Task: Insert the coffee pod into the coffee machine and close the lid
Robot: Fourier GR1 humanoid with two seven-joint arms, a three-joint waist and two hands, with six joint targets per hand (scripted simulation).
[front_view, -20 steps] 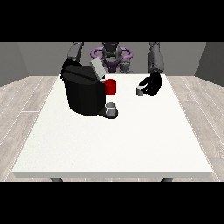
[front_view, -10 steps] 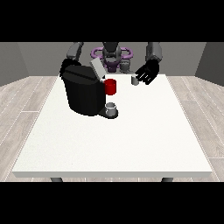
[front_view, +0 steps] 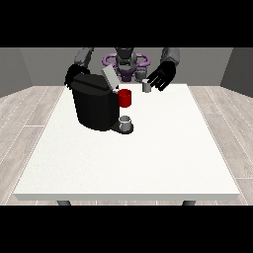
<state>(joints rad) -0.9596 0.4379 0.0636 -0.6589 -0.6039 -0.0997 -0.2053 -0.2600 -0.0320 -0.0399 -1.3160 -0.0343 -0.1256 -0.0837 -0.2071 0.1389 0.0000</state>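
**Pod held up beside the machine, lid raised**

Your coffee pod [front_view: 147, 87], a small grey cylinder, sits at the fingertips of the hand at the view's right [front_view: 161, 77], pinched between the thumb and the fingers, above the far part of the surface [front_view: 148, 158]. It is to the right of the coffee machine [front_view: 96, 106] and apart from it. You can see the machine's lid [front_view: 109, 76] tilted up at the top. A red part [front_view: 125, 98] juts from the machine's front, and below it a small grey cup [front_view: 125, 121] stands on the machine's base. The hand at the view's left [front_view: 73, 75] is behind the machine's far corner; you cannot tell how its fingers lie, nor whether it touches the machine.
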